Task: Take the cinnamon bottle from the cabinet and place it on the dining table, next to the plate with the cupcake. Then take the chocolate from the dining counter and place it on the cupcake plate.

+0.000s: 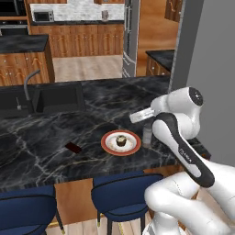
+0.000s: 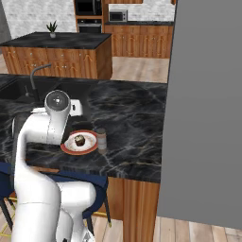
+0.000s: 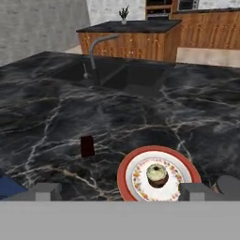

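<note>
The cinnamon bottle (image 2: pixel 100 138) stands upright on the dining table (image 1: pixel 46 133), just right of the plate (image 1: pixel 104 142); my arm partly hides the bottle (image 1: pixel 147 135) in the left base view. The orange-rimmed plate (image 3: pixel 124 173) carries the small cupcake (image 3: pixel 157 174). The chocolate (image 3: pixel 87 146) lies flat on the dark marble, a short way left of the plate, and shows as a dark bar (image 1: pixel 73 147). My gripper (image 3: pixel 120 191) hovers above the near side of the plate, open and holding nothing. The bottle's cap (image 3: pixel 229 185) sits beyond its right finger. The cabinet is out of view.
A sunken sink (image 1: pixel 55 98) with a curved faucet (image 1: pixel 28 85) lies at the table's far left. Blue stools (image 1: pixel 124 195) stand under the near edge. A tall grey wall (image 2: pixel 203 118) bounds the right side. A second island (image 2: pixel 56 42) stands behind.
</note>
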